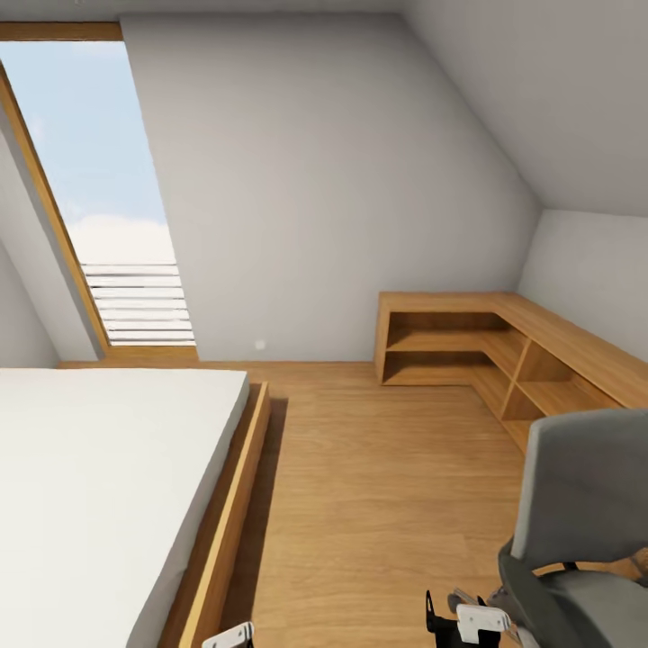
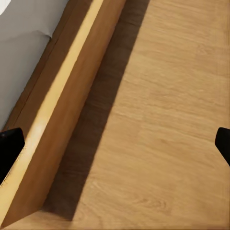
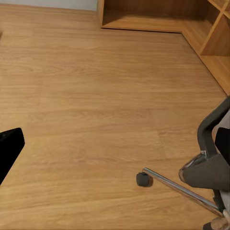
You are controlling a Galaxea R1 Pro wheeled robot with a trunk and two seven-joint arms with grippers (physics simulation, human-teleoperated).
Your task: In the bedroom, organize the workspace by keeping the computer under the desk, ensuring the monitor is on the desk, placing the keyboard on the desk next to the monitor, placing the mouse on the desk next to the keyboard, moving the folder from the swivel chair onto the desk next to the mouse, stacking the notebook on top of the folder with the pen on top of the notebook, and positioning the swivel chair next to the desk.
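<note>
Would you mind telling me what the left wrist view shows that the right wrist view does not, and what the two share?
Left wrist view: the light-wood bed frame with the white mattress on it, casting a shadow on the floor. Right wrist view: the grey swivel chair with its chrome leg and black caster, plus the low light-wood corner shelf. Both: the wood-plank floor and black fingertips spread wide at the picture edges.

Open wood floor (image 1: 378, 486) between bed (image 1: 108, 486) and swivel chair (image 1: 576, 522).
</note>
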